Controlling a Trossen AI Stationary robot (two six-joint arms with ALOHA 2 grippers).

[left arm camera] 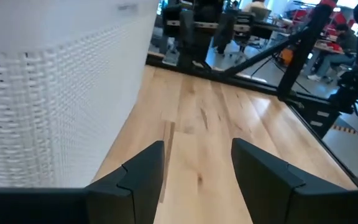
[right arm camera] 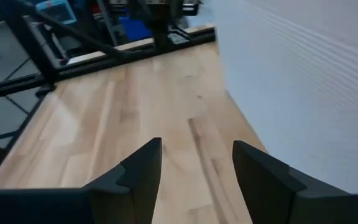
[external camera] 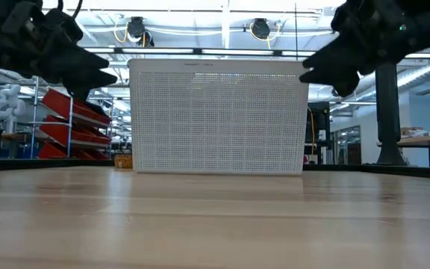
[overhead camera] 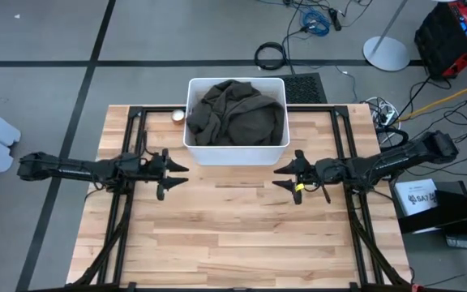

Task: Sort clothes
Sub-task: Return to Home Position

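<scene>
Crumpled olive garment (overhead camera: 235, 113) fills the perforated white bin (overhead camera: 235, 155); left claw (overhead camera: 182, 173) and right claw (overhead camera: 278, 176) gape, released.

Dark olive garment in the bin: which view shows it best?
The high view: from above, the dark olive garment fills the white bin. The low view and both wrist views show only the bin's outer wall, no fabric.

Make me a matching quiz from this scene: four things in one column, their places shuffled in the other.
1 white bin
2 dark olive clothes
3 left hand
4 right hand

A top middle of the table
B open, over the table's right half
C piled inside the bin
D open, over the table's left half

Pairs: 1-A, 2-C, 3-D, 4-B
</scene>
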